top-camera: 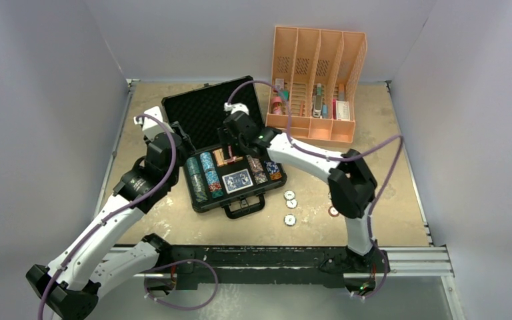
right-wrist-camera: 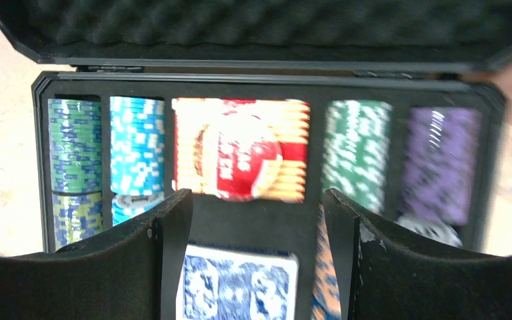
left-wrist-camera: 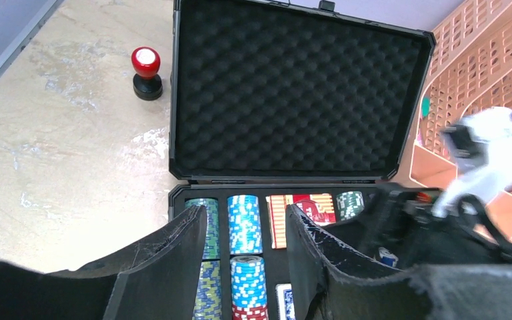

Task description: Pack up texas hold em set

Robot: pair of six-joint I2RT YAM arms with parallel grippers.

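Observation:
The black briefcase (top-camera: 203,117) lies open in the middle of the table, its foam lid (left-wrist-camera: 293,93) raised at the back. Its tray holds rows of chips (top-camera: 205,179), a blue card deck (top-camera: 237,180) and a red-and-orange striped deck (right-wrist-camera: 240,153) with a round red mark on it. Three small round white dealer buttons (top-camera: 290,203) lie on the table right of the case. My left gripper (left-wrist-camera: 247,213) is open and empty over the blue chips (left-wrist-camera: 245,223) at the tray's left. My right gripper (right-wrist-camera: 257,200) is open and empty above the striped deck.
An orange slotted organizer (top-camera: 317,87) with small items stands behind the case at the right. A red-topped black cylinder (left-wrist-camera: 146,72) stands left of the lid. A brownish round piece (top-camera: 333,211) lies by the right arm. Grey walls close in on both sides.

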